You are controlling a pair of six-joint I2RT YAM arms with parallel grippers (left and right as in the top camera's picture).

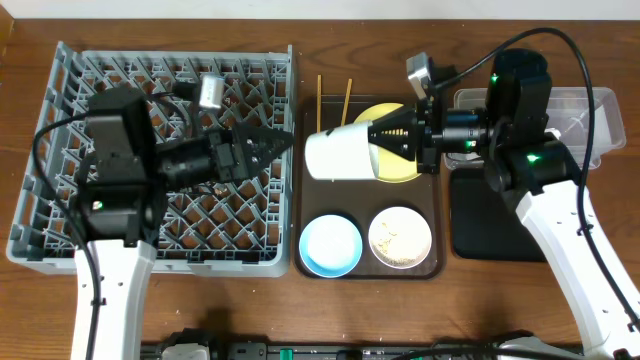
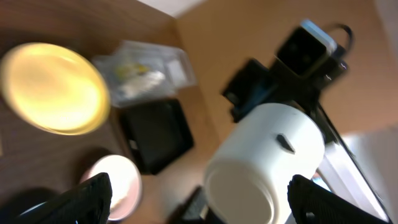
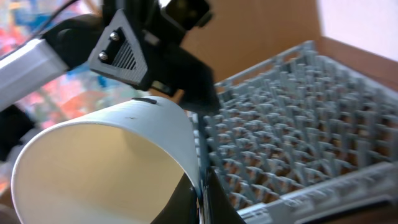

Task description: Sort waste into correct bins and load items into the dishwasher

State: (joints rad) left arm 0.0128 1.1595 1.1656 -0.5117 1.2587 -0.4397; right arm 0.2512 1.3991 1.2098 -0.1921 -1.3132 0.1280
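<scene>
White cup [image 1: 338,153] hangs sideways over the brown tray [image 1: 362,196], pinched at its rim by the right gripper [image 1: 385,137]. The left gripper [image 1: 272,145], over the dish rack [image 1: 200,262], points at its base. Released too early, it would likely drop onto the yellow plate [image 1: 397,170] or the white bowl [image 1: 400,209] of rice scraps [image 1: 400,240]. The blue bowl [image 1: 330,243] looks bare; chopsticks [image 1: 319,100] lie at the tray's far end.

From the left wrist, the fingers [image 2: 87,198] stand wide apart, not touching the cup. The clear tub [image 2: 180,65] holds blurred rubbish.

From the right wrist, the cup's inside is bare. So thin a pinch could slip.
</scene>
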